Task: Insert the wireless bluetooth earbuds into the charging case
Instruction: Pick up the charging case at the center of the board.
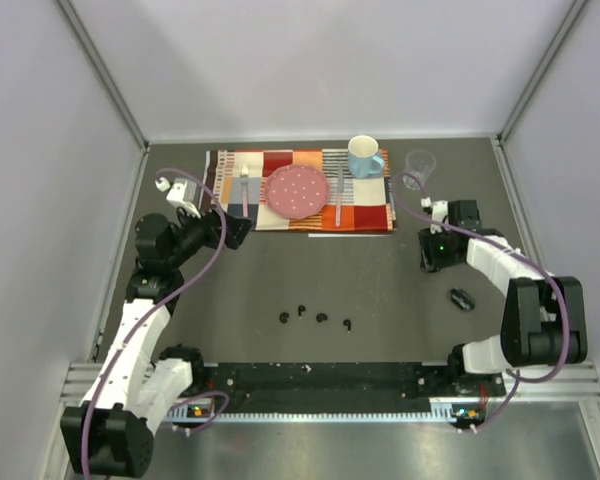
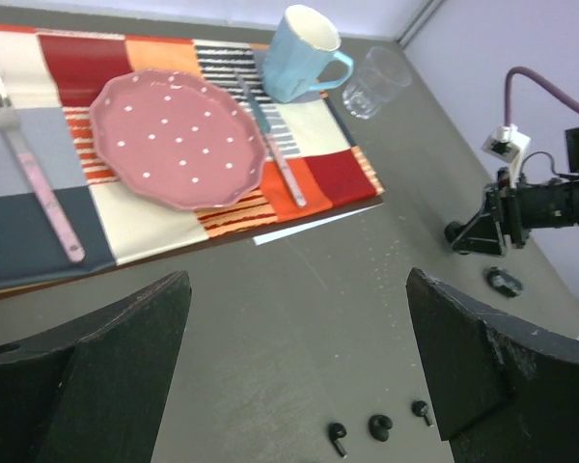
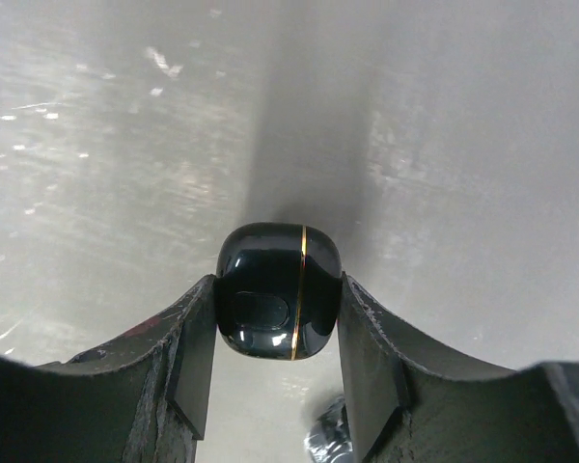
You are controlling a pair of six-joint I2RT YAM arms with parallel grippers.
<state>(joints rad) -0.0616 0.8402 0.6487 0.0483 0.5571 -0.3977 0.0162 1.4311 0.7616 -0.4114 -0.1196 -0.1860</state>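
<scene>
Grey table (image 1: 380,290): right gripper (image 3: 278,299) pinches a case (image 3: 265,280); left gripper (image 2: 297,285) gapes wide; earbuds (image 1: 320,318) lower centre.

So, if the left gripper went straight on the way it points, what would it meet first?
Probably the right arm or the wall beyond: the open left gripper points nearly level, well above the grey surface. The earbuds lie nearer, likely beneath its line, though depth is unclear.

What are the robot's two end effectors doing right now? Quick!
Left end effector: open, holding nothing.
Right end effector: closed on the black charging case.
</scene>
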